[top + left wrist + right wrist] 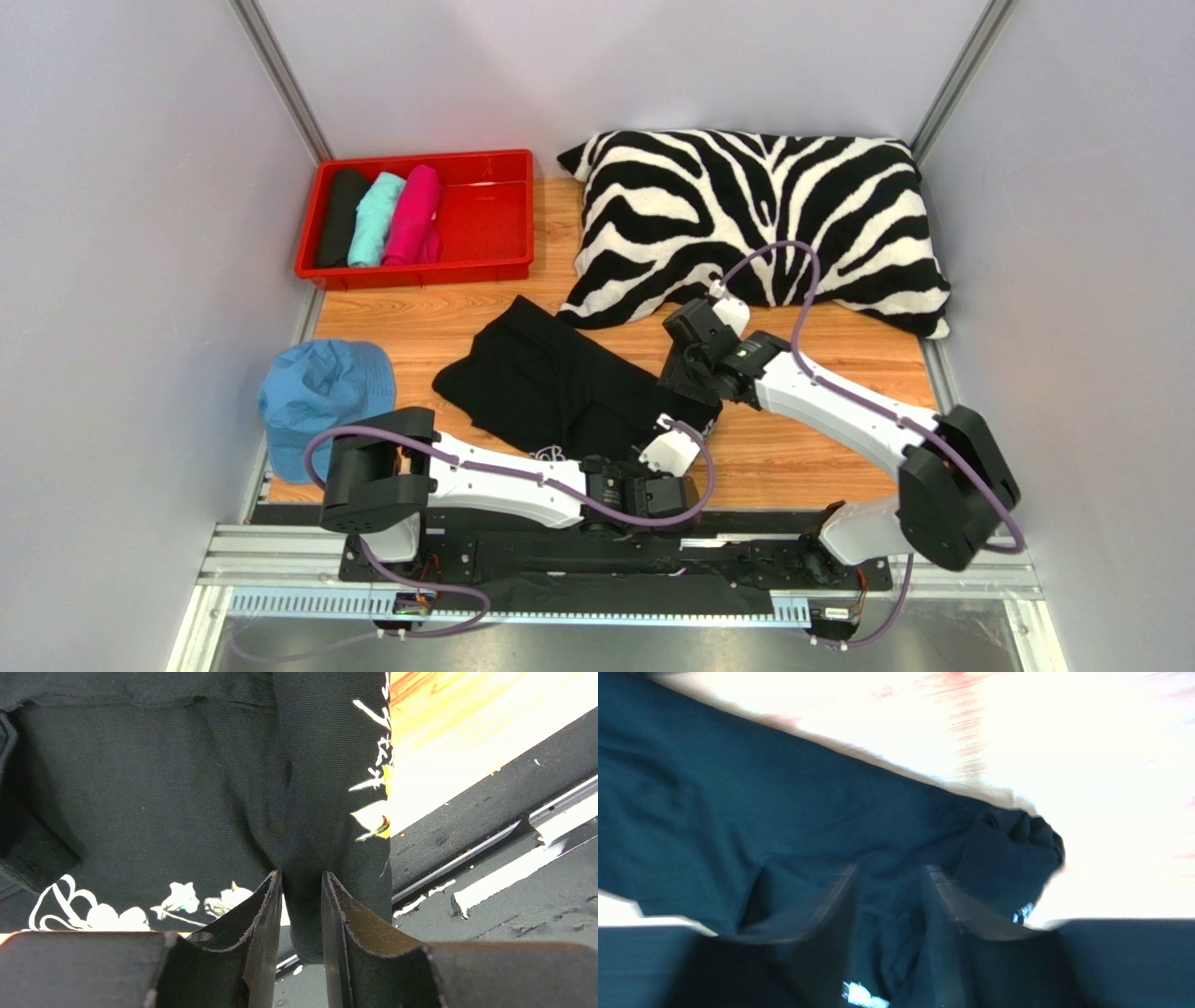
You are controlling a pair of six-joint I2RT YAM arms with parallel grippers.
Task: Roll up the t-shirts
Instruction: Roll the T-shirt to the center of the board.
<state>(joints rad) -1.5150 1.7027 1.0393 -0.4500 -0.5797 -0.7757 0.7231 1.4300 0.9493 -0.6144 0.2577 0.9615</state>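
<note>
At the near edge of the wooden counter [842,462], both arms reach inward to the same end of the black printed t-shirt [561,378]. The left tool [673,448] is closing on a raised fold of cloth beside the white print; its wrist view shows the fold lying between the two still-parted fingers [270,903]. Just beyond it, the right tool [692,381] is open above black fabric, a bunched lump of cloth lying beside its fingers [840,889], though that view is blurred.

From both tools the shirt stretches away to the far left, its long axis running diagonally across the counter. Any roll would likely travel along that line. Both arms are equally close to this end.

A blue cap [326,399] rests at the left edge, near the shirt but apart from it. Farther back, a red tray [491,210] holds three finished rolls side by side: a black roll [341,217], a teal roll [376,217] and a pink roll [414,214]. A zebra-striped pillow [758,224] fills the far right corner, its near edge touching the shirt. Plain grey walls [140,210] enclose the space.
</note>
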